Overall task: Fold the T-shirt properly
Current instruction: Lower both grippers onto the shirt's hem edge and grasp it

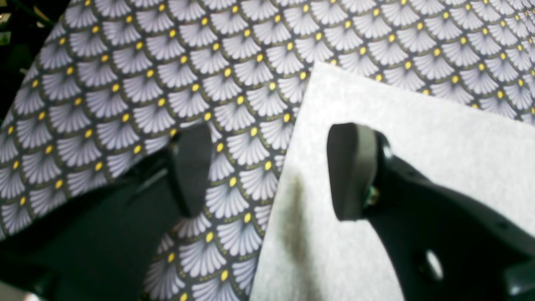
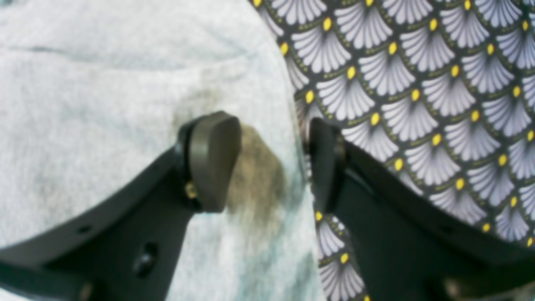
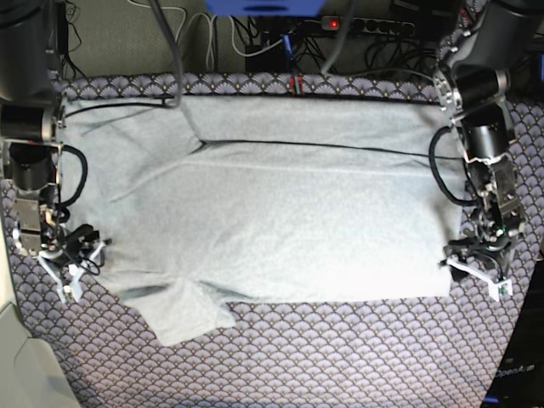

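Note:
The pale grey T-shirt [image 3: 280, 221] lies spread flat on the fan-patterned tablecloth [image 3: 340, 357], plain side up, with one sleeve [image 3: 191, 310] sticking out toward the front right. My left gripper [image 3: 473, 270] is at the shirt's front left corner. In the left wrist view it [image 1: 271, 171] is open and straddles the shirt's edge [image 1: 418, 125], one finger over the shirt and one over the cloth. My right gripper [image 3: 72, 262] is at the shirt's right edge. In the right wrist view it [image 2: 269, 163] is open and straddles the shirt's edge [image 2: 104, 104].
Cables and a power strip [image 3: 340, 25] run along the back edge of the table. A dark line [image 3: 323, 146] crosses the upper part of the shirt. The table's front right corner [image 3: 13, 340] is close to my right arm. Tablecloth [image 1: 167, 83] [image 2: 418, 83] surrounds the shirt.

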`<move>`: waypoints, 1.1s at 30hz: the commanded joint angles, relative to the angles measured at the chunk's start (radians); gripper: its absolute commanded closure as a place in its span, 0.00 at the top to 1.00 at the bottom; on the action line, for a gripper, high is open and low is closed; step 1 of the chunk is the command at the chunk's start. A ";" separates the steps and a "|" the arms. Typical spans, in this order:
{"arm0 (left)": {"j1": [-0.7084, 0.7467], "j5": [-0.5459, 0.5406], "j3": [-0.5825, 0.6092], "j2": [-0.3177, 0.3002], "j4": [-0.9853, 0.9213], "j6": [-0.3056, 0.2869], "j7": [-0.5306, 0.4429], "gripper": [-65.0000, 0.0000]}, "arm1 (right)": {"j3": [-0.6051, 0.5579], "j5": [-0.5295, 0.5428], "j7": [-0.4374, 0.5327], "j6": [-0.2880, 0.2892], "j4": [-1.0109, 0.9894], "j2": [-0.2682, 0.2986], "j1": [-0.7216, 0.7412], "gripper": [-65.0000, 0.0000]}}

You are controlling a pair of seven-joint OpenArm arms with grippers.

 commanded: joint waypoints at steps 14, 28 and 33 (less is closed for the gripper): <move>-0.020 -0.008 -0.001 -0.012 0.012 -0.003 -0.027 0.65 | 0.004 0.005 0.033 -0.007 0.015 -0.001 0.020 0.31; -0.066 -0.008 -0.001 -0.015 -0.116 -0.001 -0.195 0.65 | 0.004 0.005 0.053 -0.007 0.021 0.001 -0.003 0.00; -0.136 -0.008 0.002 -0.019 -0.317 -0.001 -0.348 0.65 | 0.004 0.005 0.053 -0.007 0.021 0.001 -0.018 0.00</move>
